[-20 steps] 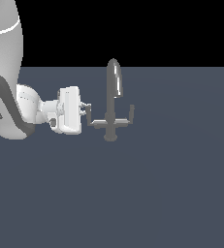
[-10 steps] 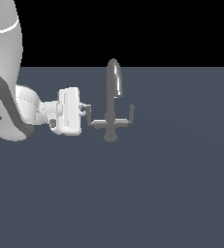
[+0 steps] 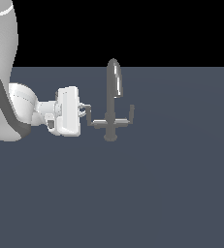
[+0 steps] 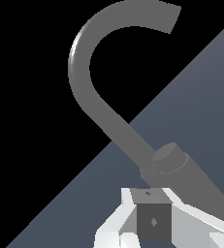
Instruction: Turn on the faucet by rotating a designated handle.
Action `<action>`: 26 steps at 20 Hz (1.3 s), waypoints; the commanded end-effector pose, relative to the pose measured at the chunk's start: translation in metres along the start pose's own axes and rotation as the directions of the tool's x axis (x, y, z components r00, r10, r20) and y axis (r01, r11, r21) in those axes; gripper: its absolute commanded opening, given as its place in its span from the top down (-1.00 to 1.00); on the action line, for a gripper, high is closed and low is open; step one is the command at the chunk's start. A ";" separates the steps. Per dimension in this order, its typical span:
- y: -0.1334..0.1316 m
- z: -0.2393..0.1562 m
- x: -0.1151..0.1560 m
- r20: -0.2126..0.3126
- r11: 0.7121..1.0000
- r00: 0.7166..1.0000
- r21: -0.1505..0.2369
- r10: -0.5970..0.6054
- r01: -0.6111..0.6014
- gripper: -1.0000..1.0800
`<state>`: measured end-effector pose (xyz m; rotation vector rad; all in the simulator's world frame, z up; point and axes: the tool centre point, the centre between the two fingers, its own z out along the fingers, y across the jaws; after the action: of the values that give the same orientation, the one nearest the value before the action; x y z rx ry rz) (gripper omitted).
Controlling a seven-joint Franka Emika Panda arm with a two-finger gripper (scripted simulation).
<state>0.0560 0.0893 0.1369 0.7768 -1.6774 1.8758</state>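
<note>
Wrist view, nearest first: gripper (image 4: 153, 227) is filling the low edge of the frame, white finger bodies splayed either side of a dark grey block sitting between them. That block looks like the gripper's own fingertip pads, but whether the pads are actually pressing on the handle I cannot tell. Just past it, a thick grey arm with a round collar is running diagonally away, and the faucet (image 4: 91, 92) spout is curling up and over in a hook against the black background. Grey floor (image 4: 196, 106) is showing behind.

Exterior view: white arm (image 3: 7, 87) is standing at the exterior view's left, wrist reaching sideways toward the tap. Gripper (image 3: 86, 114) is sitting low, fingers pointing at the exterior view's right, tips right at the end of the handle (image 3: 95, 121), which is the side arm on the exterior view's left of the stem. Fingers are looking slightly apart around the handle tip; contact is too small to confirm. Faucet (image 3: 112, 99) is standing upright on its round foot on the floor (image 3: 133, 193), roughly centre frame, tall rounded spout on top. The second side arm (image 3: 127, 116) is sticking out on the exterior view's right with its tip turned up, well clear of the gripper.
</note>
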 end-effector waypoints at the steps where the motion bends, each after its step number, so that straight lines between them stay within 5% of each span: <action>1: 0.002 0.001 0.008 -0.005 1.000 1.000 -0.001 0.000 0.000 1.00; 26: 0.057 0.001 0.041 -0.005 1.000 1.000 -0.001 -0.001 0.001 1.00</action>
<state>-0.0019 0.0826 0.1344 0.7623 -1.6959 1.8889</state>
